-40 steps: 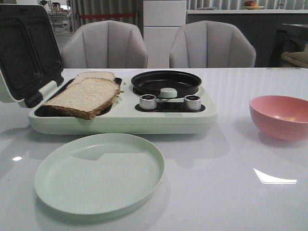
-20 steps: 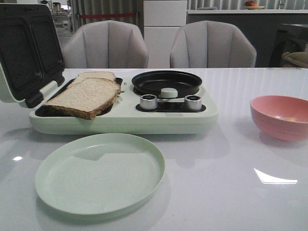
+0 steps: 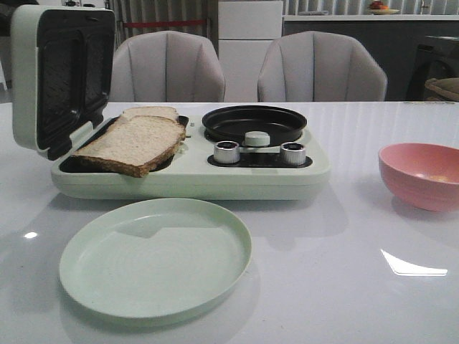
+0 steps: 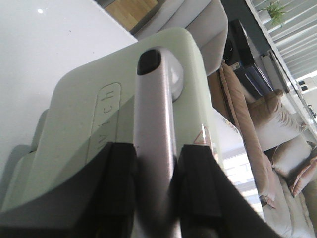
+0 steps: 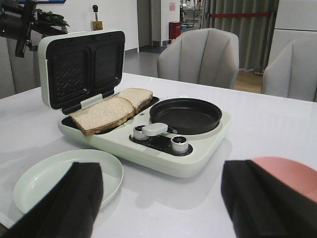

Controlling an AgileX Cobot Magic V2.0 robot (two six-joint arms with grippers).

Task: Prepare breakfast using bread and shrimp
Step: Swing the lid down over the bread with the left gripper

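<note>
Two slices of bread lie overlapping on the open grill of a pale green breakfast maker [image 3: 193, 175]: the front bread slice [image 3: 133, 143] [image 5: 104, 113] partly covers the rear slice [image 3: 150, 113] [image 5: 136, 95]. The lid [image 3: 61, 79] [image 4: 84, 134] stands nearly upright. My left gripper [image 4: 157, 148] is shut on the lid's silver handle [image 4: 156, 99]. The shrimp shows only as a small pale orange patch [image 3: 436, 178] inside the pink bowl [image 3: 419, 154]. My right gripper [image 5: 162, 167] hangs open above the table, in front of the maker, holding nothing.
A pale green plate [image 3: 154, 258] lies in front of the maker. A black round pan [image 3: 253, 122] sits in the maker's right half, with two silver knobs [image 3: 226, 152] below it. Two grey chairs [image 3: 168, 68] stand behind the table.
The lid has swung from leaning back at the left to nearly upright over the grill. The bread, plate and bowl lie as before.
</note>
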